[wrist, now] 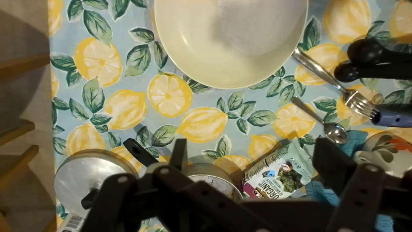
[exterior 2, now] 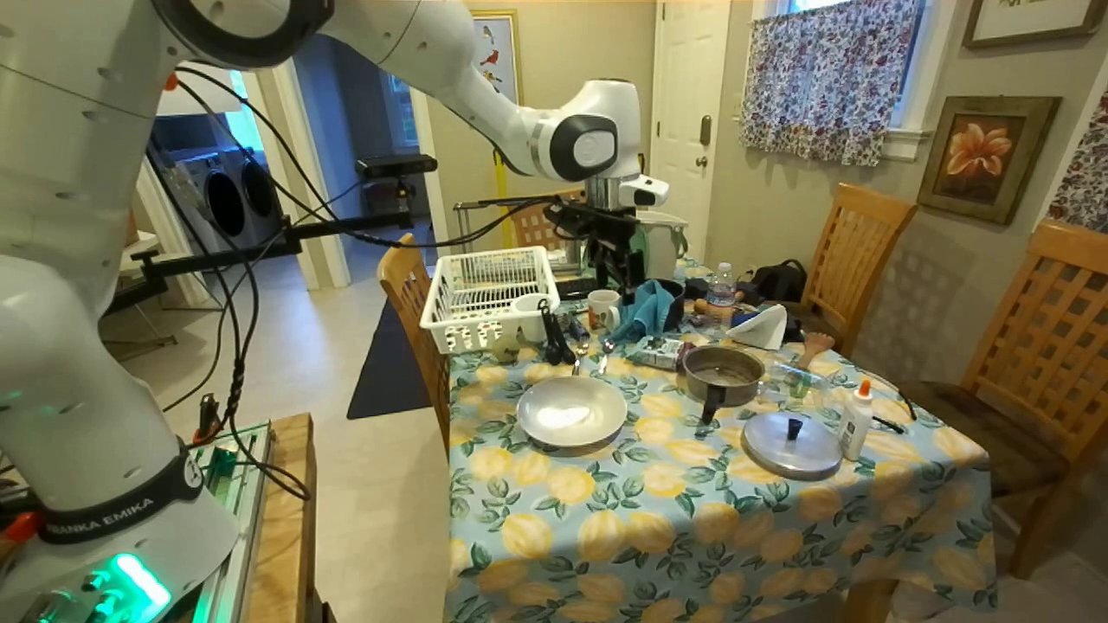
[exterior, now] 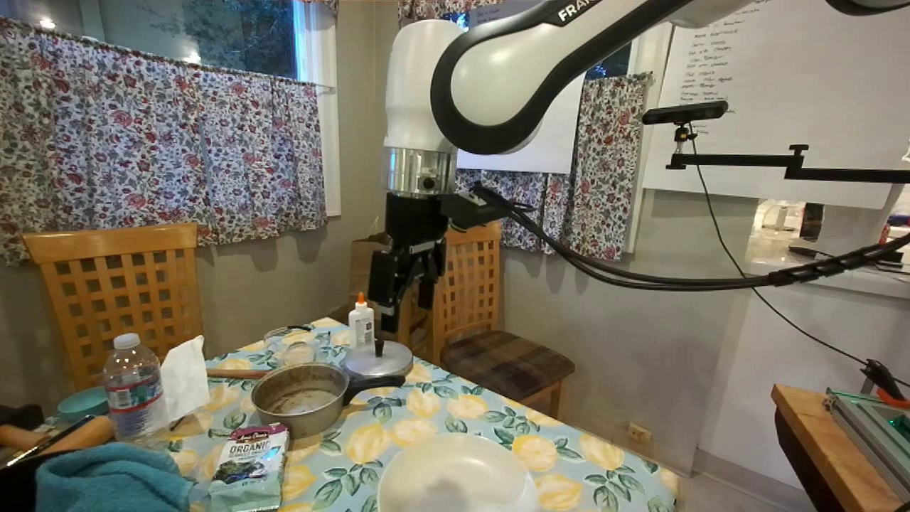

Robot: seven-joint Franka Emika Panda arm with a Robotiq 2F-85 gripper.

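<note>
Fingers (wrist: 178,156) of the end effector (wrist: 251,148) stand wide apart, pointing down above the desk (exterior 2: 554,528), which is spread with a lemon-print tablecloth (exterior: 419,430). In the wrist view a seaweed snack packet (wrist: 280,175) and a saucepan (wrist: 209,169) show in the span between them, lower down on the cloth. The packet lies printed front up, its purple end toward the saucepan; the two are just beside each other, though whether they touch cannot be told. Brownish stains mark the saucepan's inside, and its black handle sticks out beside a round metal lid (wrist: 90,177) with a black knob. Just beside that lid, in both exterior views, a white glue bottle (exterior 2: 855,424) with an orange cap stands upright. Near the packet lies a teaspoon (wrist: 335,132), and a fork (wrist: 322,73) runs from the rim of a cream shallow dish (exterior 2: 571,411), with black measuring spoons (wrist: 367,51) near it. In an exterior view a floral mug (exterior 2: 602,309) stands beside a teal towel (exterior 2: 647,313), with a white plastic basket (exterior 2: 476,333) near them. A clear water bottle (exterior: 133,387) stands behind the towel.
</note>
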